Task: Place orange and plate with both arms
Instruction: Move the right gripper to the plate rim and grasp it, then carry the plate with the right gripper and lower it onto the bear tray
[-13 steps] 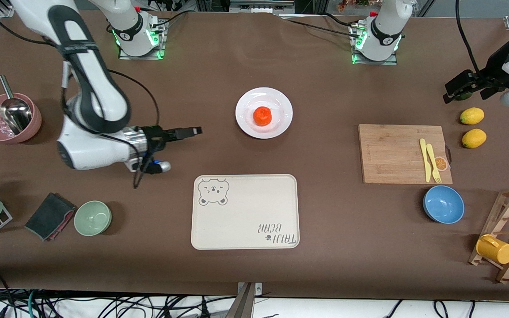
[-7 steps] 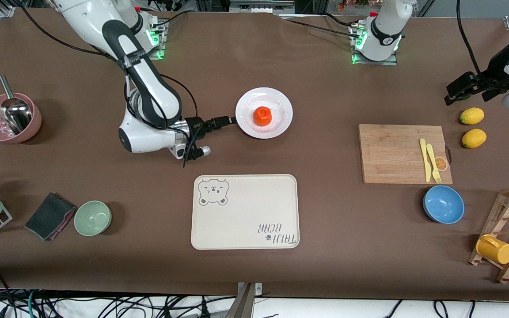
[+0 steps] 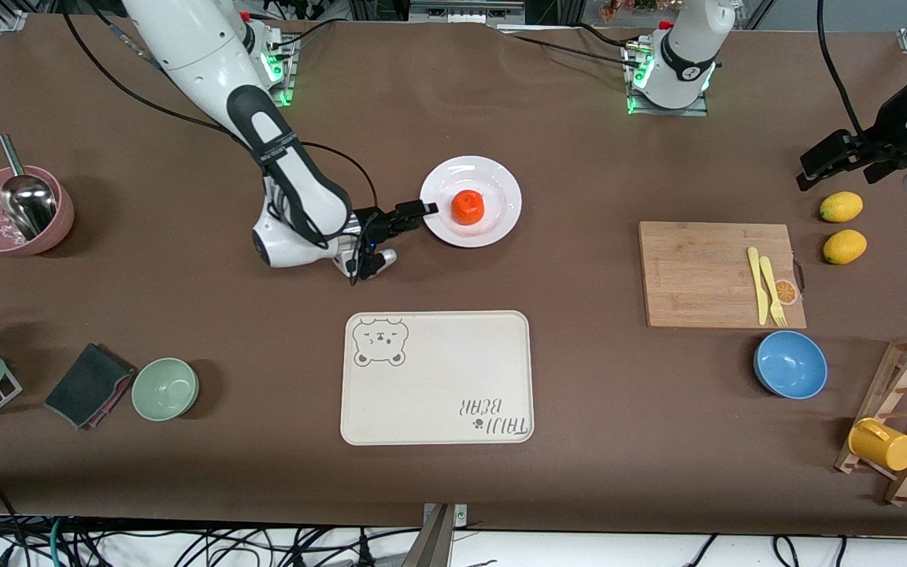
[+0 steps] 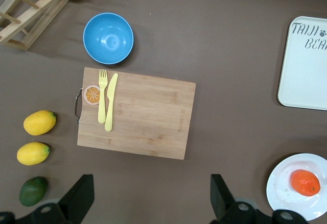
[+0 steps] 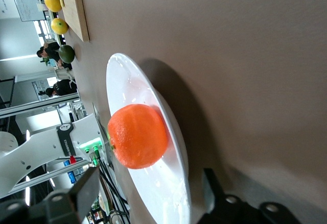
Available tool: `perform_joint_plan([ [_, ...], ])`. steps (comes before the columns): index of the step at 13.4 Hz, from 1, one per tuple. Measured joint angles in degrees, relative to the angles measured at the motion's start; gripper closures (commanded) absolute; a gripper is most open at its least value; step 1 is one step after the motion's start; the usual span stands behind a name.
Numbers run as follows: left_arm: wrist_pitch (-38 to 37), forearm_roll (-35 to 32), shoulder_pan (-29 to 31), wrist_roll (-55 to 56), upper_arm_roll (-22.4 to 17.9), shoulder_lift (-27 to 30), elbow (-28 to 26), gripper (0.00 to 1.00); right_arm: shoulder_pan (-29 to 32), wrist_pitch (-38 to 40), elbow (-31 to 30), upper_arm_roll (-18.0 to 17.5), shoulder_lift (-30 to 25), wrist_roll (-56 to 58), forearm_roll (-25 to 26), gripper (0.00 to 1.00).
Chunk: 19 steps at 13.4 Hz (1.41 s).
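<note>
The orange (image 3: 468, 206) lies in the middle of the white plate (image 3: 493, 177) at the table's centre. My right gripper (image 3: 424, 209) is low at the plate's rim on the side toward the right arm's end. It is open, one finger above the rim and one below, short of the orange. The right wrist view shows the orange (image 5: 138, 136) on the plate (image 5: 127, 81), with the rim between the open fingers of the gripper (image 5: 153, 203). My left gripper (image 3: 816, 161) waits open and empty, high over the left arm's end. It shows in the left wrist view too (image 4: 150, 203).
A cream bear-print tray (image 3: 436, 378) lies nearer the camera than the plate. A cutting board (image 3: 717, 272) with yellow cutlery, a blue bowl (image 3: 790, 364), two lemons (image 3: 841, 206) and a rack with a yellow mug (image 3: 882, 443) are toward the left arm's end. A pink bowl (image 3: 12, 213) and green bowl (image 3: 164, 388) are toward the right arm's end.
My right arm has swung in from the right arm's end of the table, bringing its open gripper to the plate's rim. The left gripper has barely moved.
</note>
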<state>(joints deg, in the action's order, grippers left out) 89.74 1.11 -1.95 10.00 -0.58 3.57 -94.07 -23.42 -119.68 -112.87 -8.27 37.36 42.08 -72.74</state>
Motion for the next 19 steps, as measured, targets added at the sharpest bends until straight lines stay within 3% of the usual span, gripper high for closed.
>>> perform_joint_plan([
  [4,0.00,0.00,0.24,0.06,0.00,-0.24,0.34,0.00,-2.09,-3.16,-0.03,-0.01,0.71,0.70,-0.27,0.42],
  [5,0.00,0.00,0.24,0.06,0.00,-0.25,0.37,0.00,-2.68,-3.91,-0.08,-0.01,0.82,0.70,-0.28,0.50],
  [8,0.00,0.00,0.27,0.10,-0.01,-0.28,0.46,0.00,-3.73,-5.02,-0.19,-0.01,1.58,0.92,-0.29,0.94],
  [9,0.00,0.00,0.31,0.11,-0.03,-0.28,0.50,0.00,-3.86,-5.06,-0.19,-0.01,1.75,1.12,-0.29,1.00],
  [15,-0.01,0.00,1.72,0.21,-0.11,-0.33,0.52,0.00,-3.79,-5.17,1.17,0.27,1.78,1.59,-0.44,1.00],
  [19,-0.03,0.00,2.02,0.21,-0.11,-0.35,0.54,0.00,-0.54,-5.44,8.41,1.39,1.62,-0.45,-0.55,1.00],
])
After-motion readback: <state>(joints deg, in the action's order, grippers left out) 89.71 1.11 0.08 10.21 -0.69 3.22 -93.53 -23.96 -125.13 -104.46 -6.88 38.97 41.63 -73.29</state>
